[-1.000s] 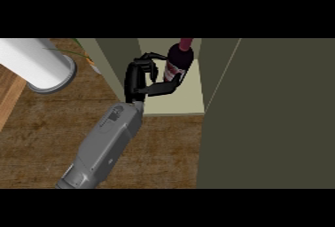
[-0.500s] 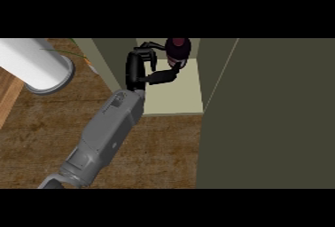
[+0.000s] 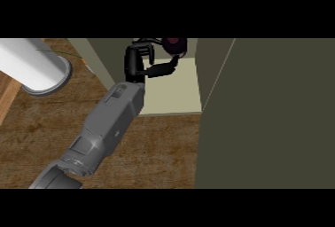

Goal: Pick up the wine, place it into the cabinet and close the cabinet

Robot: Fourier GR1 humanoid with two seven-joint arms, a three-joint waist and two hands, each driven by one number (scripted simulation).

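The wine bottle point(image 3: 175, 44) is dark red and shows only in part at the view's upper edge, inside the open cabinet. My left hand point(image 3: 141, 62) is shut on it: the fingers curl round its far side and the thumb lies under its near side. The grey forearm comes in from the lower left, across the wooden counter point(image 3: 150, 146). The cabinet's pale shelf floor point(image 3: 177, 91) lies just below the hand and bottle. The cabinet door point(image 3: 274, 115), dark olive, stands open and fills the right side. My right hand does not show.
A large white cylinder point(image 3: 33, 66) lies on the counter at the upper left. The cabinet's left wall point(image 3: 98, 57) runs close beside the wrist. A small orange thing point(image 3: 85, 62) sits by that wall.
The left arm has stretched further, carrying the wine bottle up and deeper into the cabinet. The bottle is now nearer the view's upper edge and less of it shows.
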